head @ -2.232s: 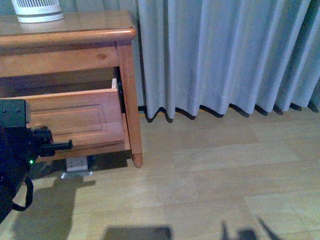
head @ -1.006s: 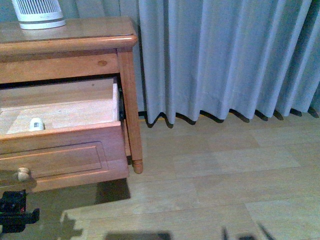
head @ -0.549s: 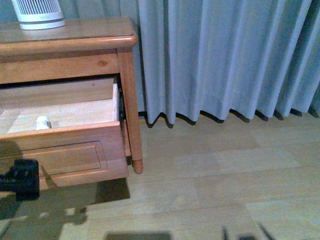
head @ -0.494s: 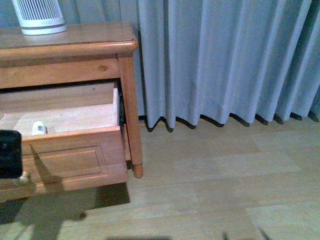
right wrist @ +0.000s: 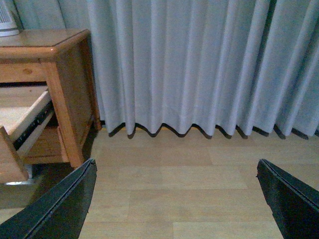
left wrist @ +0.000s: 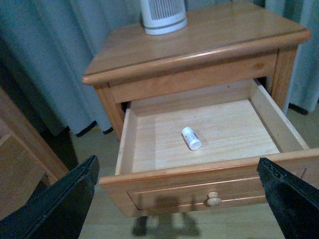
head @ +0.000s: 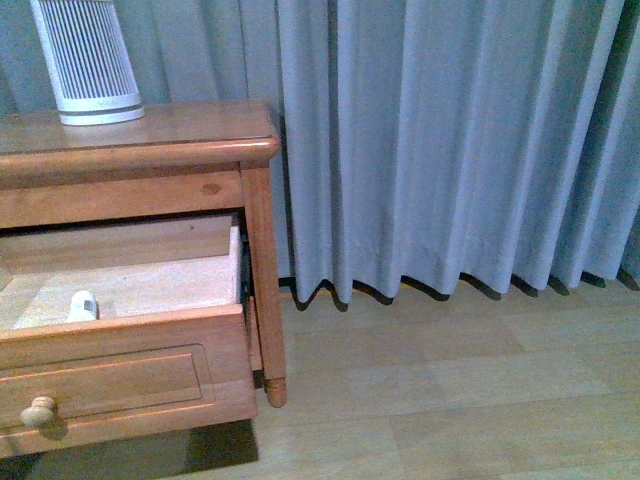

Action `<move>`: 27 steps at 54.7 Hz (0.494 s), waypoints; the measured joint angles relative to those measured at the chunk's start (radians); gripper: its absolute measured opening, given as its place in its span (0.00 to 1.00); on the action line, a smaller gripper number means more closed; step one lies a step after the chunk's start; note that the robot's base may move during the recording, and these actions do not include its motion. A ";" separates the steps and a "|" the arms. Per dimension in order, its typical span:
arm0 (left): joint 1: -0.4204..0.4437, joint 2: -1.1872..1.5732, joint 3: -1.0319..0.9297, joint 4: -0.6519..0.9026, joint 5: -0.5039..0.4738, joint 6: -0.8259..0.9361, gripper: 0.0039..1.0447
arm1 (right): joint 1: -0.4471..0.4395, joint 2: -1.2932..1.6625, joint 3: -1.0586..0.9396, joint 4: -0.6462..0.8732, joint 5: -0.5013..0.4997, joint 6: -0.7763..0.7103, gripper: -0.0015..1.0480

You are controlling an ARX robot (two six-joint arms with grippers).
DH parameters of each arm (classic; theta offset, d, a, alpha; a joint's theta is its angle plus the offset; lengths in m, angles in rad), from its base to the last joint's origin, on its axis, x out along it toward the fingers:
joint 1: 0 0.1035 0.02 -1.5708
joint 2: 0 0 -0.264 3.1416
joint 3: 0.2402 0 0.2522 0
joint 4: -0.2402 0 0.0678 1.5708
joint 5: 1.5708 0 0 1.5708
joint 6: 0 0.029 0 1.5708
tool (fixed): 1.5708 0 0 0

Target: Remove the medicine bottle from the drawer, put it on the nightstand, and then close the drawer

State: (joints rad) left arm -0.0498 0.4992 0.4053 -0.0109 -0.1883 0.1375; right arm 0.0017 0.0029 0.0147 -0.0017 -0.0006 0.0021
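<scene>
The nightstand point(head: 150, 140) stands at the left of the front view, its drawer point(head: 110, 385) pulled out. The tiny white medicine bottle point(head: 82, 305) lies on the drawer's pale floor. In the left wrist view the bottle point(left wrist: 191, 138) lies on its side mid-drawer point(left wrist: 199, 172), behind the round knob point(left wrist: 214, 198). My left gripper point(left wrist: 182, 199) is open and empty, in front of and above the drawer front. My right gripper point(right wrist: 177, 199) is open and empty over bare floor, to the right of the nightstand point(right wrist: 65, 99). Neither gripper shows in the front view.
A white ribbed cylinder device point(head: 88, 62) stands on the nightstand top; it also shows in the left wrist view point(left wrist: 163, 15). Grey curtains point(head: 450, 140) hang behind and to the right. Wood floor point(head: 450, 400) spreads right. Another wooden piece point(left wrist: 20, 164) stands beside the nightstand.
The drawer has come out, showing the bottle inside. The dark left gripper has left the front view. The camera view has shifted, so the nightstand sits lower in the frame.
</scene>
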 joint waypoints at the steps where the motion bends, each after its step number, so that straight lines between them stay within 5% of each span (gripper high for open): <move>1: -0.015 -0.019 -0.006 -0.010 -0.016 -0.014 0.94 | 0.000 0.000 0.000 0.000 0.000 0.000 0.93; 3: -0.031 -0.049 -0.024 -0.006 -0.018 -0.039 0.92 | 0.000 0.000 0.000 0.000 0.000 0.000 0.93; 8: 0.027 -0.132 -0.121 0.087 0.159 -0.092 0.77 | 0.000 0.000 0.000 0.000 0.000 0.000 0.93; 27: 0.045 -0.272 -0.283 0.109 0.185 -0.128 0.16 | 0.000 0.000 0.000 0.000 0.000 0.000 0.93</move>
State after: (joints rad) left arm -0.0051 0.2268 0.1226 0.0986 -0.0029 0.0093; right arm 0.0017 0.0029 0.0143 -0.0017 -0.0006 0.0021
